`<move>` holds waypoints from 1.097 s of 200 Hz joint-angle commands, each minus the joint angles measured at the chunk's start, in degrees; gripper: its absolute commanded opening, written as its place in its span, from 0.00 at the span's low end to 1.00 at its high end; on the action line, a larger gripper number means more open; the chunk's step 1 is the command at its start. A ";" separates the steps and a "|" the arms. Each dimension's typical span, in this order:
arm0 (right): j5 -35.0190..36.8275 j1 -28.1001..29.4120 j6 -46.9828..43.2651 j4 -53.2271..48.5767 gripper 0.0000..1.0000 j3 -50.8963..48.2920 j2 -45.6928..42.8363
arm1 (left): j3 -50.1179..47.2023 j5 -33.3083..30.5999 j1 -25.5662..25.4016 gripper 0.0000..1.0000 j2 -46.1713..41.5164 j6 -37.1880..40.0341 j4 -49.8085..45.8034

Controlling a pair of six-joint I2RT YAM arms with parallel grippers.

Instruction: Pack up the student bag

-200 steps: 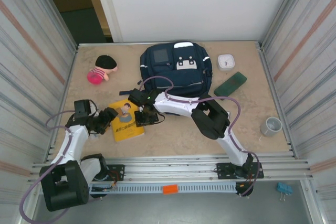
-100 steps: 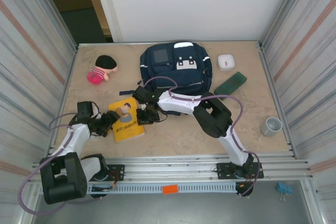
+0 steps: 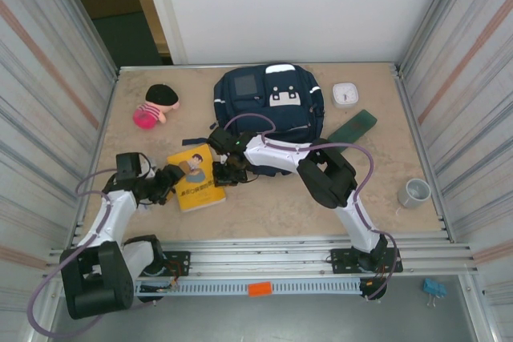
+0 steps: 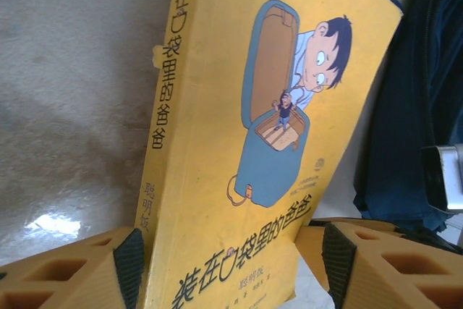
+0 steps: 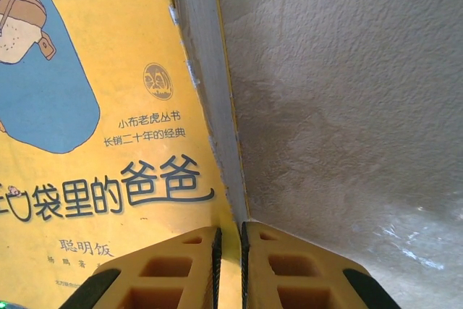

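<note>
**Two-handed hold on a book; bag not yet loaded.** Since a moment ago the right gripper (image 5: 230, 231) has narrowed its jaws and shifted along the yellow book (image 3: 195, 182) toward the far side. The book has turned slightly on the table (image 3: 272, 214). The gripper's pads (image 5: 184, 265) now stand almost pressed together, and the book's page edge runs into the slit between them. As far as the wrist view shows, this is a pinch on that edge.

The left gripper (image 4: 231, 251) is spread, its fingers (image 4: 69, 273) straddling the book's near end at the spine. Whether either pad presses the cover cannot be told.

The student bag (image 3: 268, 102) lies flat just beyond the right gripper, past the book's far edge, front pocket upward. No opening is discernible. Reading: the book is being secured for a lift, and packing proper has not begun.

**Materials.**
- **Book:** a thin paperback with a glossy yellow cover, a cartoon boy peering into a blue case, and black lettering. The page block is grey-white, the cover edge is nicked in places, and there is a small tear at the spine.
- **Table:** matte, mottled beige and faintly pitted, with a soft sheen near the left fingers.
- **Bag:** soft navy weave with a rounded outline, white stripes and a white patch.
- **Fingers:** orange and hollow-celled, faced with dark ribbed pads — likely grippy on a slick cover.
</note>
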 commanded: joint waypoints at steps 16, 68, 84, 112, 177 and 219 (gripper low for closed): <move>3.41 0.33 0.94 -1.56 0.14 -2.12 1.91 | 0.86 -4.15 -0.97 0.70 0.30 -2.15 -6.06; 3.13 0.33 0.85 -1.65 0.13 -2.26 2.09 | -0.16 -8.35 -1.14 0.70 1.17 -2.10 -5.15; 3.07 0.33 0.83 -1.65 0.13 -2.10 1.96 | -0.51 -7.49 -1.40 0.69 2.66 -1.15 -3.67; 2.82 0.33 0.83 -1.56 0.13 -1.93 1.95 | -1.02 -4.80 -3.00 0.67 6.58 -1.30 -0.09; 1.36 0.08 1.23 -0.44 0.13 -2.03 1.76 | 3.83 2.60 -10.11 0.63 5.84 -6.85 5.14; -0.10 0.00 1.91 1.28 0.13 -2.25 1.96 | 10.23 9.47 -10.29 0.62 2.73 -7.10 3.93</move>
